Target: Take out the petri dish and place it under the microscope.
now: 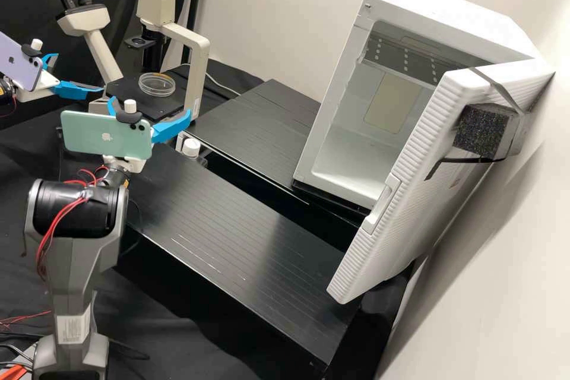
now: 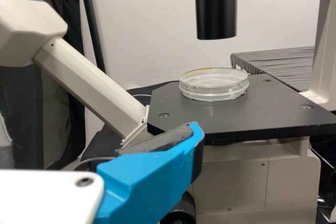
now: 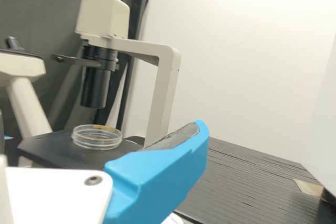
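Note:
The clear round petri dish [image 1: 157,84] [image 2: 214,84] [image 3: 96,137] lies flat on the black stage [image 1: 132,98] of the microscope [image 1: 193,50], below its dark vertical tube [image 2: 216,6]. My left gripper [image 1: 79,73], on the arm with the purple phone, stands open on the dish's left in the high view. My right gripper [image 1: 150,105], with the green phone, is open in front of the stage, its fingers spread wide and holding nothing. One blue finger of the left gripper [image 2: 157,174] is near the stage edge in the left wrist view; one of the right gripper [image 3: 163,169] shows in the right wrist view.
A white incubator [image 1: 439,12] stands at the right with its door [image 1: 409,202] swung open. Black ribbed bench surfaces [image 1: 237,214] extend between it and the microscope. The slanted eyepiece tube [image 2: 92,85] rises beside the stage. A white knob [image 1: 191,146] sits near the bench gap.

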You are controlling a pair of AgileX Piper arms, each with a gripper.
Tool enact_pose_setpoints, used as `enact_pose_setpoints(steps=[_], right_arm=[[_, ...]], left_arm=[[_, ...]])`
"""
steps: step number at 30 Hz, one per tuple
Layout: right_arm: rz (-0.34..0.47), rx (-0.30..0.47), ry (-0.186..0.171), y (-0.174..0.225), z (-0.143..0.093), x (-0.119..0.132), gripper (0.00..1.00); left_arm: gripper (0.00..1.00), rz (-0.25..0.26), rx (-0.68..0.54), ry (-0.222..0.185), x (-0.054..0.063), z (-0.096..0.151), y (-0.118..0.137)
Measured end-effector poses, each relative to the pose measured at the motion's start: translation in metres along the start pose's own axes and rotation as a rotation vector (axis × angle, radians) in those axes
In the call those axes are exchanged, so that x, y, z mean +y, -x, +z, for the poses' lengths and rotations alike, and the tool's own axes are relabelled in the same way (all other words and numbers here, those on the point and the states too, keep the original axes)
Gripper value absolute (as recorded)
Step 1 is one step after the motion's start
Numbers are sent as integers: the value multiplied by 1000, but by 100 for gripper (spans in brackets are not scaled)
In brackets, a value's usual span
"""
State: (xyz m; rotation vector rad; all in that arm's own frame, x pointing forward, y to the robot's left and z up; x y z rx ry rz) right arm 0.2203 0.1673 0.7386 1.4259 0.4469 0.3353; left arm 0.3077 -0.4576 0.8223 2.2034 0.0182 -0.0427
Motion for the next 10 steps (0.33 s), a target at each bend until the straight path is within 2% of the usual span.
enact_pose_setpoints(steps=[5,10], right_arm=[[-40,55,-26,29,5,7,100],[-45,27,-45,45,17,12,100]], left_arm=[[100,0,0,0,0,0,0],[100,0,0,0,0,0,0]])
